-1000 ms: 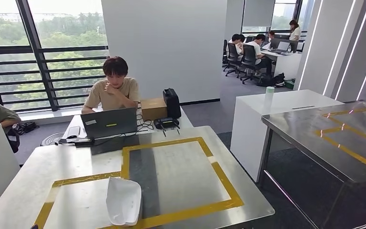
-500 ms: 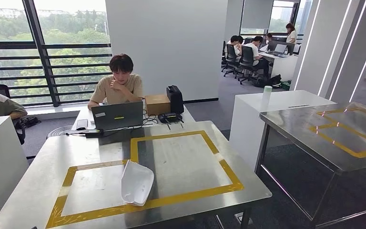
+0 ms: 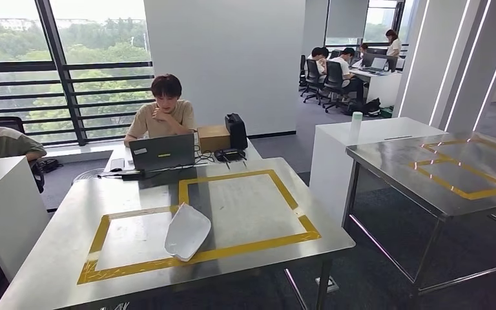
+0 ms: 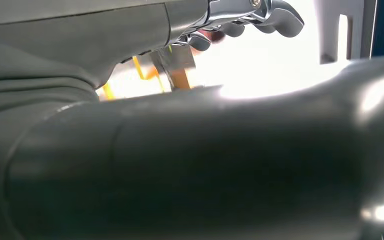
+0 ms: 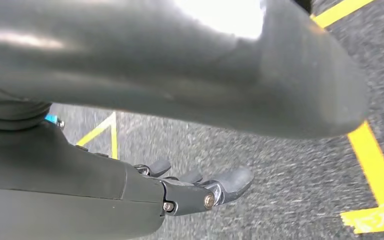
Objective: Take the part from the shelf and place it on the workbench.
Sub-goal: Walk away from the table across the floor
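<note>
Both hands hang low beside the body. The right hand point(image 5: 195, 187), in its wrist view, hangs over dark carpet marked with yellow floor tape point(image 5: 375, 170), fingers loosely extended and holding nothing. The left hand point(image 4: 240, 22) holds nothing visible, but whether its fingers are spread or curled cannot be told. Against the head views of the past second, the whole scene has dropped back and more of the workbench point(image 3: 51, 258) has come into frame: the camera has retreated, while the part lies as it did. The part point(image 3: 186, 232) is a white, shallow, shell-like moulding, resting across the near yellow tape outline point(image 3: 252, 245). Judgement: placement complete. Beyond sit a laptop point(image 3: 161, 152) and a seated person point(image 3: 165, 113).
</note>
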Available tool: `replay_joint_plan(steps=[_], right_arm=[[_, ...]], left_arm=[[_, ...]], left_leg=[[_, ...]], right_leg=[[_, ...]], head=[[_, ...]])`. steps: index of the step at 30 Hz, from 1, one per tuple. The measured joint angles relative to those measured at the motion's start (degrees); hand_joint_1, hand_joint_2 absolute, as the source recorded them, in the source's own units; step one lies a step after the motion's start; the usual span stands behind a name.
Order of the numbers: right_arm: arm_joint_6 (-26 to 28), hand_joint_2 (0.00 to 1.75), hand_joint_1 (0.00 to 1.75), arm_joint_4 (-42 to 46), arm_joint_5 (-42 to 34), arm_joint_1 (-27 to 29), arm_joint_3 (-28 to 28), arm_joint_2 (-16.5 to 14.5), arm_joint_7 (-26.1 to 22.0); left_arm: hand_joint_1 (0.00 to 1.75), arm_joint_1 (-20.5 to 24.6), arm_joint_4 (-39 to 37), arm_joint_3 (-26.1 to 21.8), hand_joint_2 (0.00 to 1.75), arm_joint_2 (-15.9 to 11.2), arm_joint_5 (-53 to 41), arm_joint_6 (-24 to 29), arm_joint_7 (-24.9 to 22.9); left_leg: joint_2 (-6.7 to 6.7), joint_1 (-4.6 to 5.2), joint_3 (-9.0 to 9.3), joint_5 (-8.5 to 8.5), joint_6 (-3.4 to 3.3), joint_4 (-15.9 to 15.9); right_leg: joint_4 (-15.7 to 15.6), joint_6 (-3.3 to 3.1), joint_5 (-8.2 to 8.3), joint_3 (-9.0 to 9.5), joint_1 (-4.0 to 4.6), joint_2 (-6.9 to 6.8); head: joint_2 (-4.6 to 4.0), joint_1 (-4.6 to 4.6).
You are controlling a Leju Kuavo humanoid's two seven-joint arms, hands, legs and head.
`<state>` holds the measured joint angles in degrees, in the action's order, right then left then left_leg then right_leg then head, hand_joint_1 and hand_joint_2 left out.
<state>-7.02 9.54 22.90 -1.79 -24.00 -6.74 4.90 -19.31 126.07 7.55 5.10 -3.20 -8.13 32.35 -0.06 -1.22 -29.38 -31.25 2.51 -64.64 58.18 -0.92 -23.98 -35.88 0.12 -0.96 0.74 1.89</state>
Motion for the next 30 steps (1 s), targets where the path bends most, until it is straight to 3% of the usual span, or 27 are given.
replay_joint_plan(steps=[2, 5, 6, 7, 9, 10, 11, 12, 13, 14, 16, 17, 18, 20, 21, 22, 24, 25, 26, 28, 29, 30], right_arm=[[0.0, 0.0, 0.0, 0.0, 0.2, 0.0, 0.2, 0.3, -0.2], [-0.1, 0.0, 0.0, 0.0, 0.3, 0.0, 0.2, 0.6, -0.2], [-0.1, 0.0, 0.0, 0.0, 0.2, 0.1, 0.2, 0.6, -0.2], [-0.1, 0.0, 0.0, 0.0, 0.2, 0.1, 0.2, 0.7, -0.2], [-0.1, 0.0, 0.0, 0.0, 0.0, 0.2, 0.2, 0.7, -0.2], [-0.1, 0.0, 0.0, 0.0, -0.1, 0.1, 0.2, 0.8, -0.2], [-0.1, 0.0, 0.0, 0.0, -0.3, 0.1, 0.2, 0.8, -0.2], [-0.1, 0.0, 0.0, 0.0, -0.4, 0.1, 0.2, 0.9, -0.2], [-0.1, 0.0, 0.0, 0.0, -0.5, 0.1, 0.2, 1.0, -0.3], [-0.1, 0.0, 0.0, 0.0, -0.6, 0.1, 0.2, 1.1, -0.3], [-0.1, 0.0, 0.0, 0.1, -0.7, 0.0, 0.2, 1.3, -0.5], [-0.1, 0.0, 0.0, 0.1, -0.7, -0.1, 0.2, 1.3, -0.7], [-0.1, 0.0, 0.0, 0.1, -0.8, -0.1, 0.2, 1.4, -0.7], [-0.1, 0.0, 0.0, 0.1, -1.1, -0.1, 0.2, 1.4, -0.8], [-0.1, 0.0, 0.0, 0.1, -1.2, 0.0, 0.2, 1.5, -0.8], [-0.1, 0.0, 0.0, 0.1, -1.3, 0.0, 0.2, 1.5, -0.9], [0.0, 0.0, 0.0, 0.1, -1.5, 0.0, 0.2, 1.6, -0.9], [0.0, 0.0, 0.0, 0.1, -1.7, 0.0, 0.2, 1.6, -0.9], [-0.1, 0.0, 0.0, 0.1, -1.8, 0.0, 0.1, 1.7, -0.9], [-0.1, 0.0, 0.0, 0.1, -2.2, 0.1, -0.1, 1.7, -0.4], [-0.1, 0.0, 0.0, 0.1, -2.4, 0.0, -0.2, 1.7, 0.0], [-0.1, 0.0, 0.0, 0.1, -2.7, 0.1, -0.3, 1.7, 0.3]], left_arm=[[0.0, -1.1, 1.3, -2.3, 0.0, 1.3, -0.3, -0.8, 0.3], [0.0, -2.1, 2.1, -4.2, 0.0, 2.5, -0.5, -1.8, 0.6], [0.0, -2.3, 2.2, -4.7, 0.0, 2.8, -0.6, -2.0, 0.7], [0.0, -2.4, 2.3, -5.0, 0.0, 3.0, -0.6, -2.1, 0.7], [0.0, -2.6, 2.3, -5.5, 0.0, 3.4, -0.5, -2.4, 0.8], [0.0, -2.6, 2.3, -5.7, 0.0, 3.5, -0.5, -2.6, 0.9], [0.0, -2.6, 2.2, -5.9, 0.0, 3.6, -0.4, -2.9, 0.9], [0.0, -2.6, 2.1, -6.1, 0.0, 3.7, -0.3, -3.2, 1.0], [0.0, -2.6, 1.9, -6.2, 0.0, 3.7, -0.2, -3.4, 1.1], [0.0, -2.6, 1.8, -6.4, 0.0, 3.7, 0.0, -3.6, 1.2], [0.0, -2.6, 1.5, -6.7, 0.0, 3.7, 0.5, -3.8, 1.6], [0.0, -2.6, 1.4, -6.8, 0.0, 3.6, 0.6, -3.9, 1.8], [0.0, -2.6, 1.3, -6.9, 0.0, 3.6, 0.7, -3.9, 1.9], [0.0, -2.7, 1.2, -7.0, 0.0, 3.6, 0.8, -4.1, 2.2], [0.0, -2.7, 1.1, -7.0, 0.0, 3.6, 0.8, -4.1, 2.3], [0.0, -2.7, 1.1, -7.0, 0.0, 3.6, 0.8, -4.1, 2.4], [0.0, -2.7, 0.8, -7.0, 0.0, 3.6, 0.8, -4.1, 2.3], [0.0, -2.7, 0.7, -7.0, 0.0, 3.5, 0.7, -4.1, 2.3], [0.0, -2.7, 0.4, -6.9, 0.0, 3.5, 0.6, -4.1, 2.2], [0.0, -2.6, -0.1, -6.6, 0.0, 3.5, 0.1, -4.1, 1.9], [0.0, -2.6, -0.3, -6.2, 0.0, 3.5, -0.2, -4.1, 1.8], [0.0, -2.5, -0.6, -5.7, 0.0, 3.5, -0.3, -4.0, 1.8]], left_leg=[[-0.23, 0.27, 3.52, -1.68, -0.48, 5.8], [-0.15, 0.94, 2.87, -0.98, -2.45, 6.6], [-0.01, 0.99, 2.28, -0.35, -3.09, 6.7], [0.12, 0.97, 1.51, 0.37, -3.62, 6.7], [0.24, 1.1, -0.29, 1.83, -4.13, 6.6], [0.27, 1.21, -1.3, 2.6, -4.19, 6.6], [0.31, 1.32, -2.3, 3.38, -4.2, 6.5], [0.33, 1.4, -3.32, 4.13, -4.17, 6.3], [0.34, 1.42, -4.33, 4.86, -4.08, 6.1], [0.33, 1.41, -5.25, 5.52, -3.94, 5.9], [0.34, 1.5, -6.57, 6.68, -3.44, 5.5], [0.41, 1.52, -6.82, 7.21, -3.11, 5.5], [0.5, 1.51, -6.89, 7.75, -2.78, 5.6], [0.53, 1.38, -7.1, 8.57, -2.13, 5.8], [0.41, 1.31, -7.52, 7.73, -1.81, 5.3], [0.28, 1.26, -8.09, 5.79, -1.5, 4.0], [0.11, 1.08, -9.34, -0.31, -0.92, -1.7], [0.12, 1.01, -9.71, -2.51, -0.69, -5.1], [0.12, 0.95, -9.71, -3.31, -0.51, -7.9], [0.12, 0.86, -7.65, -1.15, -0.4, -8.8], [0.12, 0.8, -5.24, 0.36, -0.45, -6.5], [0.1, 0.76, -2.16, 0.66, -0.55, -2.6]], right_leg=[[0.7, 0.76, 0.9, -0.85, -0.11, 0.14], [0.8, 1.85, 1.68, -1.29, -0.73, 0.35], [1.7, 2.16, 0.38, -1.72, -0.91, 0.41], [3.7, 2.34, -2.0, -2.36, -0.98, 0.48], [10.3, 2.42, -8.33, -3.84, -0.94, 0.56], [13.8, 2.35, -10.26, -4.26, -0.88, 0.6], [16.3, 2.21, -10.75, -4.09, -0.79, 0.64], [17.0, 2.02, -9.89, -3.14, -0.65, 0.67], [15.9, 1.81, -8.29, -1.27, -0.48, 0.7], [12.8, 1.58, -6.9, 1.59, -0.31, 0.72], [4.2, 1.09, -7.25, 7.9, 0.05, 0.79], [1.0, 0.85, -8.1, 9.87, 0.23, 0.84], [-0.8, 0.61, -8.8, 10.66, 0.38, 0.87], [-1.4, 0.01, -8.01, 10.01, 0.4, 0.73], [-1.5, -0.41, -7.32, 9.46, 0.3, 0.58], [-1.6, -0.8, -6.53, 8.76, 0.2, 0.39], [-1.6, -1.25, -5.05, 7.06, 0.15, 0.18], [-1.5, -1.27, -4.35, 6.13, 0.18, 0.1], [-1.4, -1.2, -3.64, 5.12, 0.2, 0.02], [-0.8, -0.97, -2.26, 2.79, 0.19, -0.12], [-0.5, -0.79, -1.61, 1.72, 0.18, -0.15], [-0.1, -0.56, -1.04, 0.81, 0.19, -0.13]], head=[[0.0, -0.07], [-0.02, -0.07], [-0.04, -0.09], [-0.06, -0.11], [-0.08, -0.16], [-0.08, -0.17], [-0.08, -0.17], [-0.08, -0.2], [-0.08, -0.2], [-0.08, -0.22], [-0.07, -0.22], [-0.07, -0.22], [-0.07, -0.21], [-0.08, -0.2], [-0.08, -0.18], [-0.09, -0.14], [-0.09, -0.06], [-0.09, -0.03], [-0.09, 0.0], [-0.09, 0.02], [-0.09, 0.02], [-0.09, 0.01]])
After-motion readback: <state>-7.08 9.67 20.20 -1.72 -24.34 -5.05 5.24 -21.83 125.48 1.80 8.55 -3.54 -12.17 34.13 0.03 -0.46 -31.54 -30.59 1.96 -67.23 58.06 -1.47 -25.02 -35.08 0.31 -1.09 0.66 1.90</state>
